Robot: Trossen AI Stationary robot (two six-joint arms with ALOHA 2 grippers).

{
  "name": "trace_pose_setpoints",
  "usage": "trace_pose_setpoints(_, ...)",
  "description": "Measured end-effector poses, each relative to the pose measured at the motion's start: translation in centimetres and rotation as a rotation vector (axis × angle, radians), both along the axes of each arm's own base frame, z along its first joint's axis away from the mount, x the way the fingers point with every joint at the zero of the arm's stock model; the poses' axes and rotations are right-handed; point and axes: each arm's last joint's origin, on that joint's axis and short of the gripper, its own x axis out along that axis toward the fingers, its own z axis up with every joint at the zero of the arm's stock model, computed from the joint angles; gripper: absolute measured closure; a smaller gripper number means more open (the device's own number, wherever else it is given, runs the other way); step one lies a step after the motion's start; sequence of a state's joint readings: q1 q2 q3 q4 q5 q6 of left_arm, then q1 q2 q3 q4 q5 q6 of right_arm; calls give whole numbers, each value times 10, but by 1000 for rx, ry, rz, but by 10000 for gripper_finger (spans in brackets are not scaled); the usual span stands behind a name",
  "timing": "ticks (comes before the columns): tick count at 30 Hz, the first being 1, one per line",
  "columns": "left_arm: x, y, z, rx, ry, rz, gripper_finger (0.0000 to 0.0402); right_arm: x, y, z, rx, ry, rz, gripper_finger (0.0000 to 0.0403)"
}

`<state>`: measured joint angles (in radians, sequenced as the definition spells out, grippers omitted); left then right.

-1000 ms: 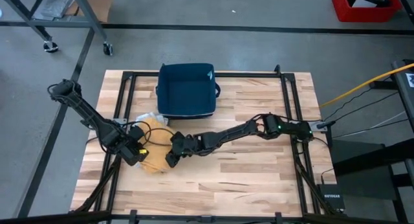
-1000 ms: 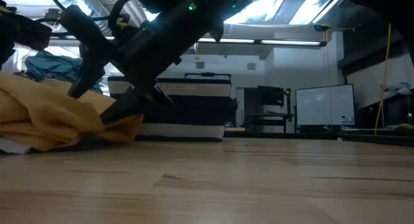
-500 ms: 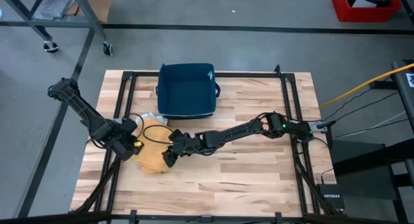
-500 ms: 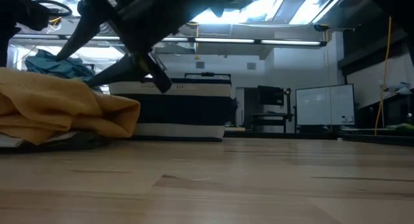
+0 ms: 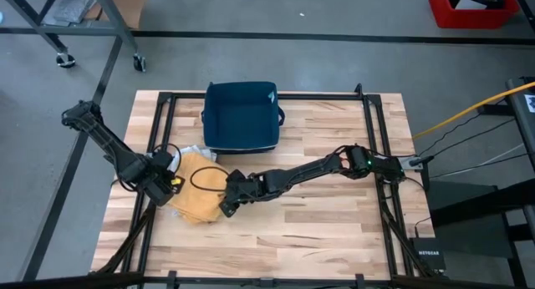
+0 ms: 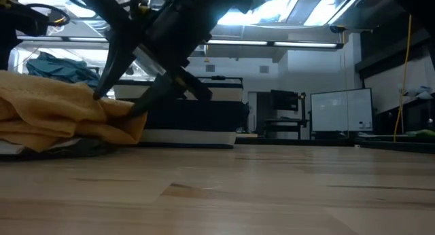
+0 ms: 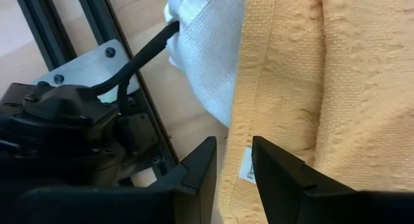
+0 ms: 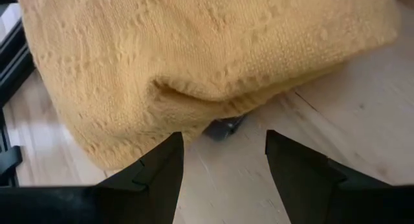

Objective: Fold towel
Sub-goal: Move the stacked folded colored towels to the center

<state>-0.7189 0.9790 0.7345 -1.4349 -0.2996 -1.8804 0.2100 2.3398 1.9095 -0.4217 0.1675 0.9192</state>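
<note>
The yellow towel (image 5: 199,197) lies bunched in a folded heap on the left part of the table, over a white cloth (image 5: 188,152). My left gripper (image 5: 165,184) hangs over the towel's left edge. In the left wrist view the hem and label of the towel (image 7: 323,68) show through the narrow gap of that gripper (image 7: 233,179), and nothing is between its fingers. My right gripper (image 5: 226,205) stands partly open at the towel's right near corner. In the right wrist view the folded corner of the towel (image 8: 194,49) lies just beyond that gripper (image 8: 223,166). Whether its tips brush the cloth in the low view I cannot tell.
A dark blue bin (image 5: 241,115) stands at the table's far middle. Black frame rails (image 5: 159,130) run along the table's left and right sides. A black cable loop (image 5: 201,177) lies over the towel. Bare wood stretches across the table's near and right parts.
My left gripper has risen and drawn back from the towel's near left part toward the far left, rolling as it went. My right gripper has lifted off the towel's right edge, and that edge now stands a little higher.
</note>
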Motion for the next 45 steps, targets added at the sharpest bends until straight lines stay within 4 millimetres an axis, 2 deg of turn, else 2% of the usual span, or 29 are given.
trace_pose_setpoints(14, 14, -13, -15, 72, 120, -32, 312, -1, 0, 4, -2, -2, 22, 182)
trace_pose_setpoints(20, 23, -21, -19, 55, 116, -45, 312, -5, -1, 26, -10, -44, 39, 182)
trace_pose_setpoints(26, 27, -21, -24, 60, 108, 31, 312, -14, -5, 51, -91, -55, 20, 182)
trace_pose_setpoints(37, 65, -27, -51, 21, 95, -11, 312, -38, -13, 79, -193, 31, -37, 182)
trace_pose_setpoints(45, 102, -38, -75, -47, -40, -80, 312, -63, -21, 98, -303, 147, -85, 182)
